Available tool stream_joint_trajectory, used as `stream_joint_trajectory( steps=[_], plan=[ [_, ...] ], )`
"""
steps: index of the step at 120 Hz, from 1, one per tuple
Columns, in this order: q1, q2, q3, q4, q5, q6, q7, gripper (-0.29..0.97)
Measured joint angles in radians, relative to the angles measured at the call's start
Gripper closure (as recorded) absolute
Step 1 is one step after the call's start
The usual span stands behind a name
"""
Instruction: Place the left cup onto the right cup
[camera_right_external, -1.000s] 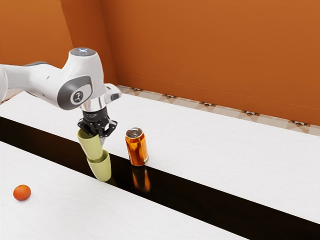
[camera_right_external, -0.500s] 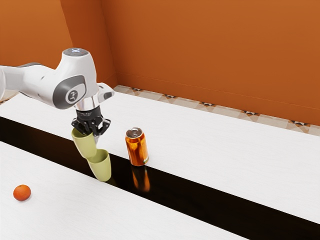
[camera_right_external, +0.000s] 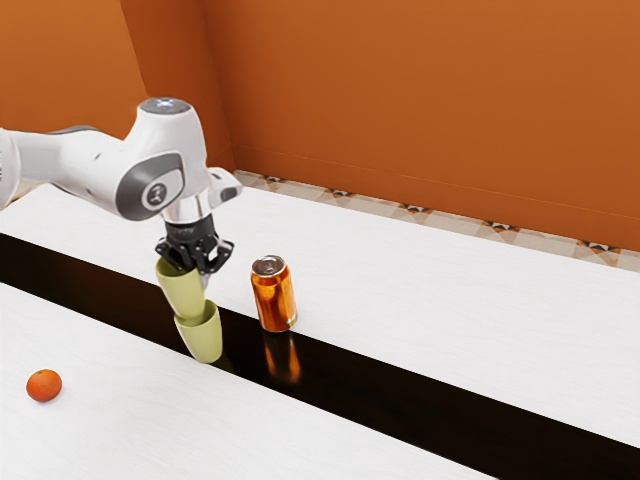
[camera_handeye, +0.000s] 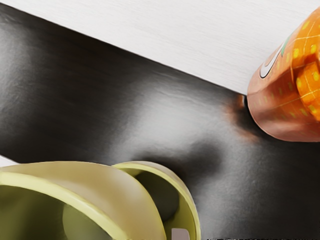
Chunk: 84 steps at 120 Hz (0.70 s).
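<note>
Two olive-green cups are stacked at the near edge of the black strip. The lower cup stands upright on the table. The upper cup leans toward the exterior view's left, with its base inside the lower cup's mouth. My gripper is shut on the upper cup's rim from above. In the wrist view the held cup looms just under my hand, with the lower cup's rim beside it.
An orange soda can stands upright on the black strip, just to the exterior view's right of the cups. A small orange ball lies on the white tabletop near the front left. Orange walls close off the back.
My hand swung to the exterior view's left with the upper cup, tilting it more, then came back right. It now stands about where it was one second ago.
</note>
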<state>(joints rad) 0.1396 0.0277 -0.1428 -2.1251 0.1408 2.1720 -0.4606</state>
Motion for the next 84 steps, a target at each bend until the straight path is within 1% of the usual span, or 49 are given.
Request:
stream_joint_trajectory(
  steps=[16,39,45,49,69,84],
  plan=[
    [-0.009,0.020,0.000,0.000,0.000,0.009,0.000,0.78],
    [0.003,0.027,0.000,0.000,0.000,0.019,0.001,0.78],
    [0.005,0.030,0.000,0.000,-0.001,0.021,0.001,0.76],
    [0.006,0.030,0.000,0.000,-0.003,0.022,0.002,0.72],
    [0.002,0.031,-0.001,0.001,-0.007,0.025,0.007,0.36],
    [-0.001,0.025,-0.002,0.007,-0.008,0.024,0.011,0.20]
  ],
)
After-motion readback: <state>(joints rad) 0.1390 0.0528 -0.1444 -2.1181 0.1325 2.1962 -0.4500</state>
